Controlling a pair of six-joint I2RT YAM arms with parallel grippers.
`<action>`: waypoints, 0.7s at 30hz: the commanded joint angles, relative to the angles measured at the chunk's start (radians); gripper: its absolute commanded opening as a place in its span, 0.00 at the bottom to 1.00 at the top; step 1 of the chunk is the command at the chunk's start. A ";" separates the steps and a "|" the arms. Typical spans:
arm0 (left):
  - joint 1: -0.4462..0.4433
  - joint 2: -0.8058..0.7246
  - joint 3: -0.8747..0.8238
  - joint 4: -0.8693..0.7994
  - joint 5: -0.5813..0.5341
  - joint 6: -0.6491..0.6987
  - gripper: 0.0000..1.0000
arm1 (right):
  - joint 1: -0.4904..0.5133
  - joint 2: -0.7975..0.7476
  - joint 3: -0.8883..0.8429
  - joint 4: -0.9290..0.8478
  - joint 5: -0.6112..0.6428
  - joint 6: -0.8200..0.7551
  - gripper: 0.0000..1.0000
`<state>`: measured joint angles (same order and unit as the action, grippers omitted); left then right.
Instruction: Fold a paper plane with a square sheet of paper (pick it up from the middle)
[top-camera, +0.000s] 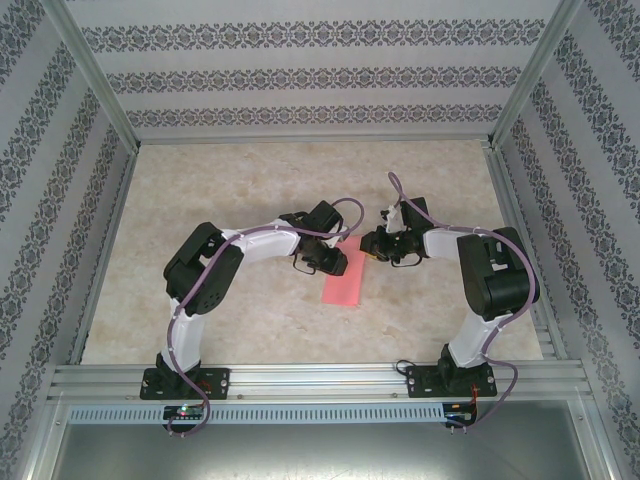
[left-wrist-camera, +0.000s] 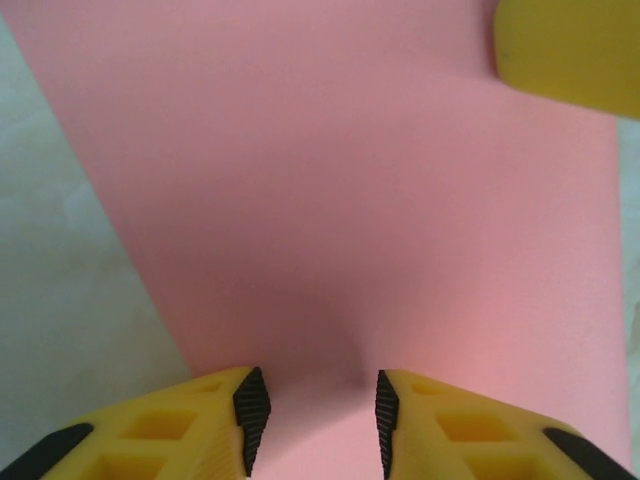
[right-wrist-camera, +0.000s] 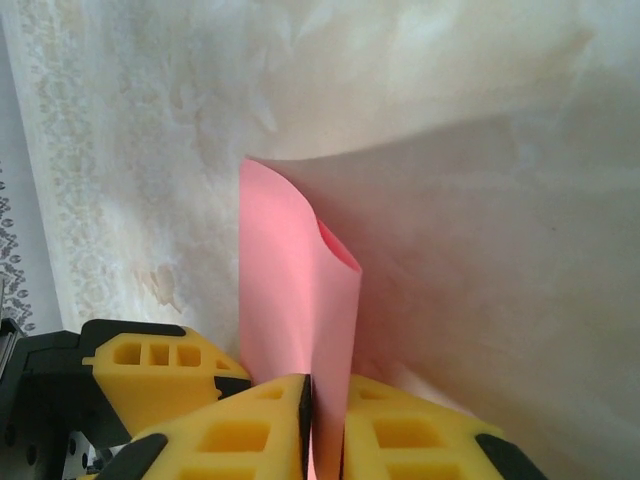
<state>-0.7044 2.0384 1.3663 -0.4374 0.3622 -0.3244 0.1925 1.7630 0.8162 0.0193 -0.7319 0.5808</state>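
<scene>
Our right gripper (right-wrist-camera: 325, 400) clenches the doubled-over square sheet of paper (right-wrist-camera: 300, 300), at the middle of the table (top-camera: 200, 320); our left gripper (left-wrist-camera: 322, 410) hangs released just over it. We judge only a first loose fold is begun: creasing, nose and wings remain.

The square sheet of paper (top-camera: 342, 288) lies mid-surface (top-camera: 200, 320), beyond the arm bases. The left end effector (top-camera: 328, 262) is over its far left corner, the right end effector (top-camera: 385, 248) at its far right edge.
</scene>
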 joint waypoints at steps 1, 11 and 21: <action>0.023 0.010 -0.041 -0.184 -0.045 -0.001 0.45 | 0.007 -0.020 -0.019 0.053 -0.035 0.015 0.12; 0.043 -0.164 -0.028 -0.216 -0.057 -0.045 0.69 | 0.005 -0.101 -0.049 0.112 -0.090 0.086 0.00; 0.120 -0.417 -0.199 0.031 0.105 -0.237 0.78 | -0.006 -0.237 -0.041 0.204 -0.194 0.252 0.00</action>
<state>-0.6090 1.6794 1.2213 -0.5232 0.3820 -0.4549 0.1982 1.5730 0.7761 0.1631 -0.8650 0.7620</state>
